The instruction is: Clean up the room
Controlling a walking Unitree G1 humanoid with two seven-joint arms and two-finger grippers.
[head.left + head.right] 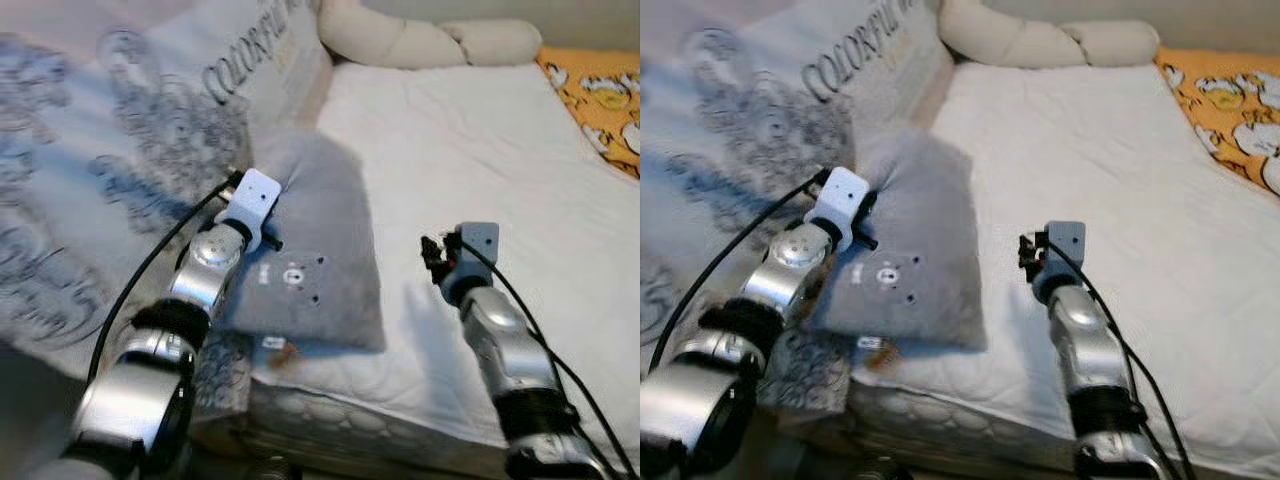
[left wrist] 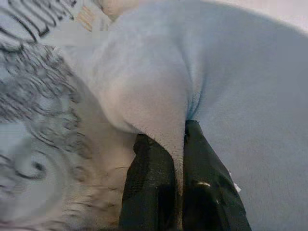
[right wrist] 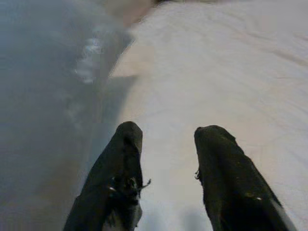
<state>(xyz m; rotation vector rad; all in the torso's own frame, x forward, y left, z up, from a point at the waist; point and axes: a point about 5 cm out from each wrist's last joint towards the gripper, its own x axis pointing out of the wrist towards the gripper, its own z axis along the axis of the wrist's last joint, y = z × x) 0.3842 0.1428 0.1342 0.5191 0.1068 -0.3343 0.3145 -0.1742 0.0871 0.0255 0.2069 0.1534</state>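
Grey pillow (image 1: 320,240) lengthwise along bed (image 1: 480,150)

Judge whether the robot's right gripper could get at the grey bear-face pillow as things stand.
Probably yes: the right gripper hovers open over bare white bedsheet, with the grey bear-face pillow beside it and nothing between.

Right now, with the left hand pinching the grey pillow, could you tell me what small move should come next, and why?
Probably lift the grey pillow slightly and draw it up the bed. The left hand is shut on a fold of its edge, and the pillow's lower corner lies near the mattress edge. The right hand hovers open over the white sheet, free to steady it.
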